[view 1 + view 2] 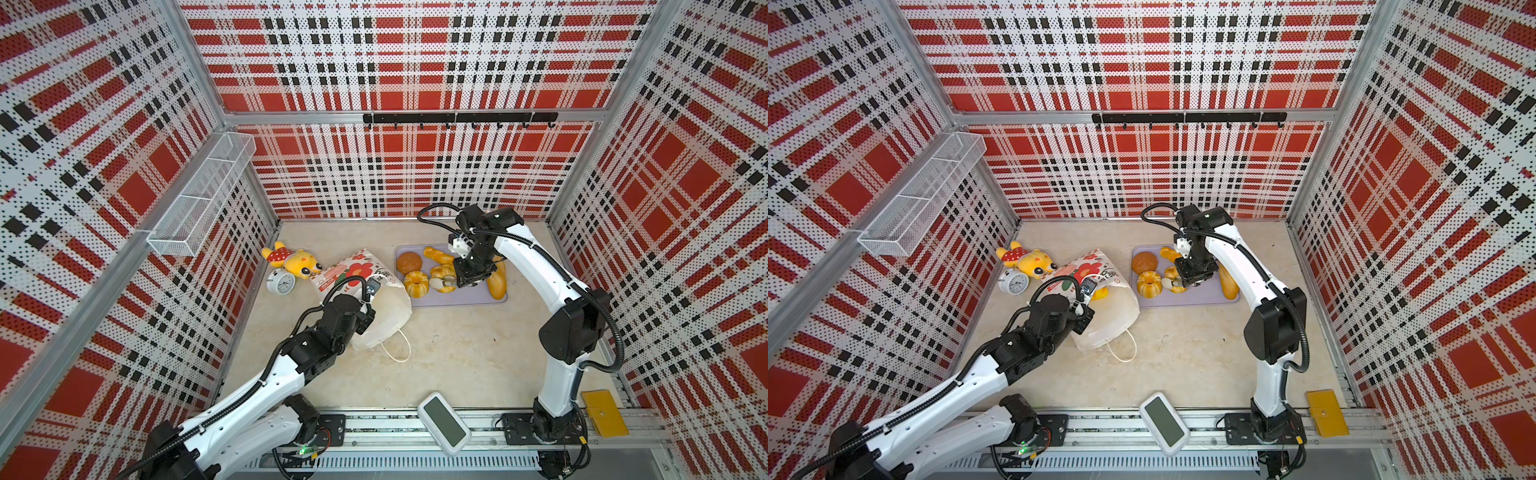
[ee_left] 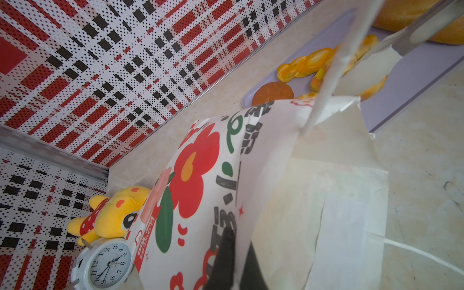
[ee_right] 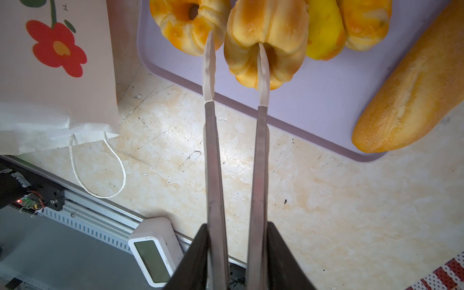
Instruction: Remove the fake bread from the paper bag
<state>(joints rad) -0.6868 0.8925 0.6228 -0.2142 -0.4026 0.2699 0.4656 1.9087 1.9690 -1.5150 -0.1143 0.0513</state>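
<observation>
Two arms are seen over the desk (image 1: 436, 345). The paper bag (image 1: 374, 307) is laid on its side, its rim pinched in the closed left hand (image 2: 231, 261). Most fake bread is gathered on the lilac tray (image 1: 453, 297): baguette (image 3: 411, 95), ring cake (image 3: 266, 45), brown bun (image 1: 409, 262). The right hand (image 3: 236, 72) is narrowly parted around the ring cake's edge.

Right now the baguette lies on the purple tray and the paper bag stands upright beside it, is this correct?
Not quite. The paper bag is not upright; it lies tipped over on its side, as both top views show. The baguette does lie on the purple tray beside it.
</observation>
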